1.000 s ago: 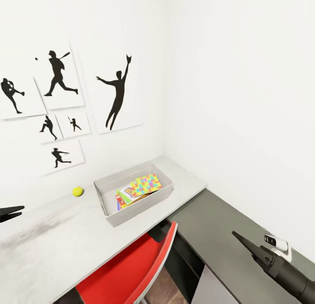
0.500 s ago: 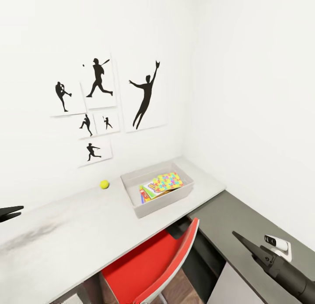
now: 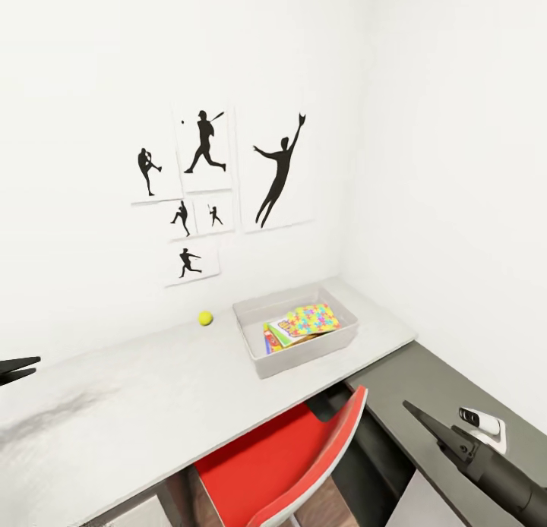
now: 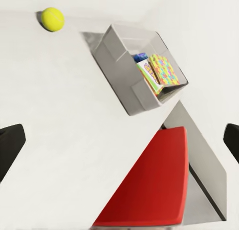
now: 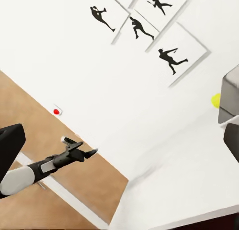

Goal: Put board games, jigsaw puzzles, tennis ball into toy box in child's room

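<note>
While the tennis ball sits by the table's wall edge, just beside the toy box near the far corner, puzzles and game boxes lie inside it. Left gripper spread wide, right gripper too — both holding nothing.

My head camera looks down from above onto the table toward the room's corner. My left wrist camera sits nearer, looking over the same tabletop at the toy box and tennis ball. My right wrist camera faces the wall pictures, sharing the ball.
</note>
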